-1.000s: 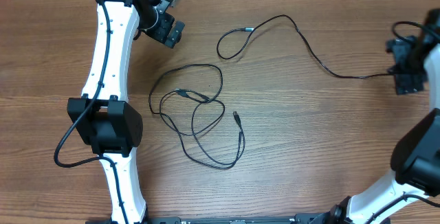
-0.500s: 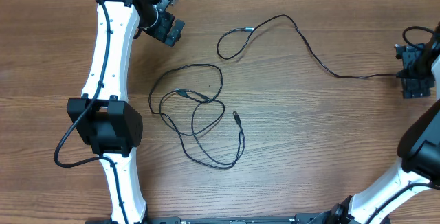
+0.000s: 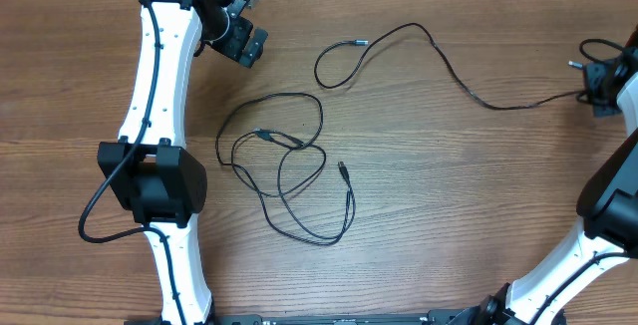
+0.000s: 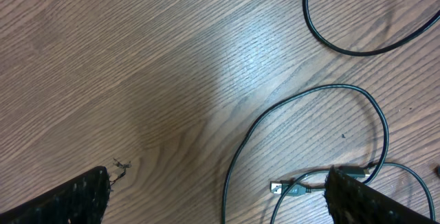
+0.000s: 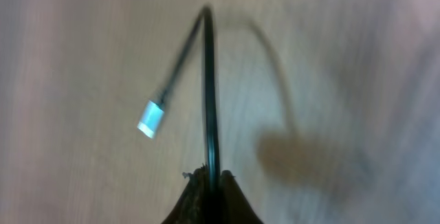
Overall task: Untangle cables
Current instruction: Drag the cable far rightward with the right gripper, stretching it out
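One thin black cable (image 3: 449, 66) runs from a small loop at the back centre to the far right. My right gripper (image 3: 600, 93) is shut on it near its end, and its plug (image 3: 572, 64) sticks out past the fingers. In the right wrist view the cable (image 5: 209, 93) rises from my shut right gripper (image 5: 210, 177), bends over, and ends in a pale plug (image 5: 148, 126). The other cables (image 3: 284, 170) lie in tangled loops mid-table. My left gripper (image 3: 251, 22) hangs open at the back left, holding nothing. In its wrist view my left gripper (image 4: 220, 203) stands over a USB plug (image 4: 285, 188).
The wooden table (image 3: 449, 215) carries only the cables. The left arm's white links (image 3: 155, 76) stretch along the left side. The right arm's base (image 3: 436, 316) occupies the near right corner.
My right gripper has shut on the right cable's end and moved toward the back of the table, lifting that end with its plug. The left arm and the tangle have not moved.
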`<action>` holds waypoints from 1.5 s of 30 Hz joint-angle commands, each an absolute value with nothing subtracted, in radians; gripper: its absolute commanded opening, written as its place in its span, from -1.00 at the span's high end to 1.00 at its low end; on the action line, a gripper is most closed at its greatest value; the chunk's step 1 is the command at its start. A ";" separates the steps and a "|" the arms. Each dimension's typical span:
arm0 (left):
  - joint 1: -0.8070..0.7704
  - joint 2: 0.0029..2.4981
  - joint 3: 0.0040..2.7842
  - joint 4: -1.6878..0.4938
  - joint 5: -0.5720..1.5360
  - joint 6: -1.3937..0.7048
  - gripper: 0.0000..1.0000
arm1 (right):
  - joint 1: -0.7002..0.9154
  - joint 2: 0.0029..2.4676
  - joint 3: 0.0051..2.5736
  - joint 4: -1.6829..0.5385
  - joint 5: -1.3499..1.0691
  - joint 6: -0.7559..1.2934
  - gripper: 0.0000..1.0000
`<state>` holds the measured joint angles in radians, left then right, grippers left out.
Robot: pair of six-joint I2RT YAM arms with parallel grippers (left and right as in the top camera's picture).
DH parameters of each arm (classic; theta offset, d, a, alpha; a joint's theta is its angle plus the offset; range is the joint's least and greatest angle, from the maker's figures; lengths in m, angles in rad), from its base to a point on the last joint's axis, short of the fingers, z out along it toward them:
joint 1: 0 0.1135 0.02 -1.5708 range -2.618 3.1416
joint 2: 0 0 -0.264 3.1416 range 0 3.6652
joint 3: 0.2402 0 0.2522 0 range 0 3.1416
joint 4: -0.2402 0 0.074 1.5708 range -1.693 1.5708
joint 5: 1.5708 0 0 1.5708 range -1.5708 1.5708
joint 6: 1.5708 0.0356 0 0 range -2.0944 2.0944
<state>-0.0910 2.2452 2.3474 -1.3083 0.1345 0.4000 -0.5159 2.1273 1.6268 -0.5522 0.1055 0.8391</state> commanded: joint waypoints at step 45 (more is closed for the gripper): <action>-0.088 2.253 2.343 -1.304 0.130 0.419 -0.99 | -0.652 2.082 1.636 -0.394 0.103 0.514 -1.00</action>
<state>-0.0910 2.2452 2.3474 -1.3083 0.1345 0.4000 -0.6479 2.2436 1.6276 -0.3393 0.1120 0.5385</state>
